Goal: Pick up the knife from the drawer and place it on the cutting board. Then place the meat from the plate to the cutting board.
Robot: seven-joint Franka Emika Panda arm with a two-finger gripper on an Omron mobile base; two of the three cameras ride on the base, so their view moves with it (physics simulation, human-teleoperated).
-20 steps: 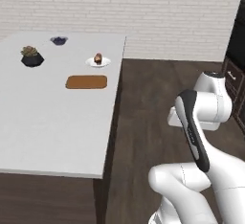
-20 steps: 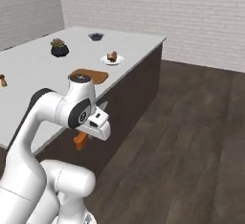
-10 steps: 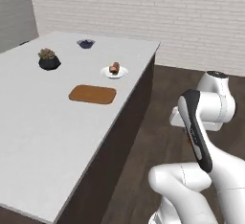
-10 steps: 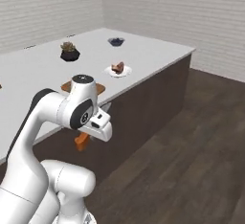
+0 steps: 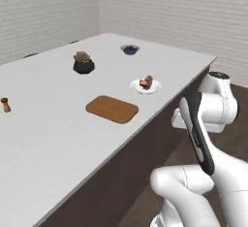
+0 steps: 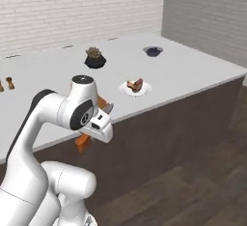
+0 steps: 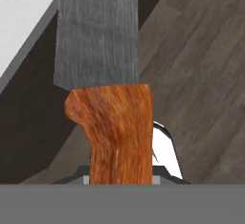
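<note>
Pincer (image 6: pixel 91 135) pinches the knife (image 7: pixel 103 74) (blade forward) off the bench's front edge; meat (image 5: pixel 146 81) sits on the plate (image 5: pixel 154 89).

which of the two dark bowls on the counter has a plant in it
The black pot with the spiky green-brown plant, between the pepper shaker and the plate. The other dark bowl, farther back, holds something bluish, no plant.

Light: I see even, diffuse brightness, no clear source | Shadows: faint, soft ones under the plate (image 5: pixel 146 87) and cutting board (image 5: pixel 112 108) on the worktop (image 5: pixel 43 138) | Glare: I spot nothing blown out | Sharpness: base views soft and slightly pixelated; hand view shows the knife (image 7: pixel 103 74) very close, grain coarse | Edges: straight, undistorted.
</note>
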